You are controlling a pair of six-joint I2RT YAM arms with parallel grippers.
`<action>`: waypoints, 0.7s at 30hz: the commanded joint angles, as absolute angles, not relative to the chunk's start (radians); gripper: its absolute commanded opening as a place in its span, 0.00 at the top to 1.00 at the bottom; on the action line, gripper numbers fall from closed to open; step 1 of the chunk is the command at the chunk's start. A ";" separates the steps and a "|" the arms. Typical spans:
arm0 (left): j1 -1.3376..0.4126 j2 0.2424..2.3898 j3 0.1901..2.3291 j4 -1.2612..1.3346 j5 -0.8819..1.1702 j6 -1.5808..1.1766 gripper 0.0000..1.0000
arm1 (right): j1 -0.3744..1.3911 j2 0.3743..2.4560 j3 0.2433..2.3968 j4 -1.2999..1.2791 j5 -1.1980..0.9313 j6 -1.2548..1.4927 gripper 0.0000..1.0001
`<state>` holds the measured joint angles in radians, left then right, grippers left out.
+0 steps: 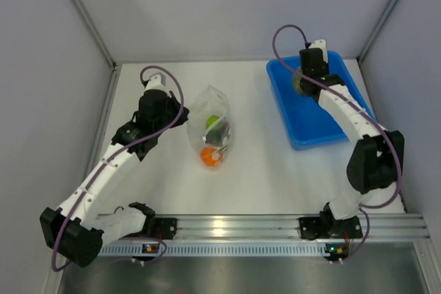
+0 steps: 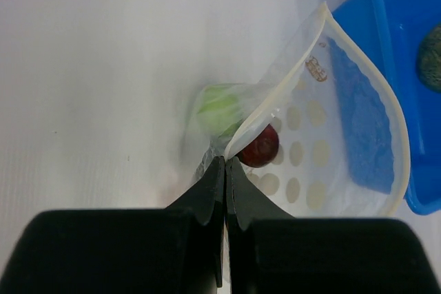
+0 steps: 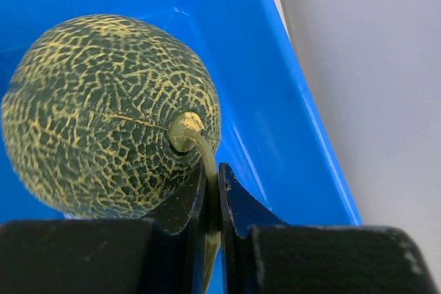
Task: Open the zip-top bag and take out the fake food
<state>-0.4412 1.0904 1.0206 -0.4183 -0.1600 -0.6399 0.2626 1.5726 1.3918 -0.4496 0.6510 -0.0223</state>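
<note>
**Melon held by its stem at the bin, bag pinched at its rim**

Zip-top bag (image 1: pixel 210 125) hangs mid-frame above the desk (image 1: pixel 255 177) in the top view, its long axis running top to bottom. An orange (image 1: pixel 209 156) sits at its lower end and a green apple (image 1: pixel 212 122) above it. The left end effector (image 2: pixel 225 163) is closed narrow on the bag's rim, and the mouth gapes toward the upper right of the wrist view, showing a dark red piece (image 2: pixel 260 146). The right end effector (image 3: pixel 212 177) grips the stem of the melon (image 3: pixel 103 115) inside the blue bin (image 3: pixel 275 101).
</note>
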 commanded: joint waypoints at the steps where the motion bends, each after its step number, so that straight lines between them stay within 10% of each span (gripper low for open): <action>1: -0.436 1.030 1.089 -0.431 -0.087 -0.621 1.00 | 0.236 1.731 1.525 -0.413 0.733 -0.116 1.00; 21: -0.436 1.029 1.086 -0.425 -0.011 -0.623 1.00 | 0.273 1.840 1.726 -0.538 0.761 -0.077 0.49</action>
<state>-0.4397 1.0290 1.0515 -0.4530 -0.0387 -0.6090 0.2619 1.9781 1.6962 -0.5194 0.7650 -0.1253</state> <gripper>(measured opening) 0.020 0.495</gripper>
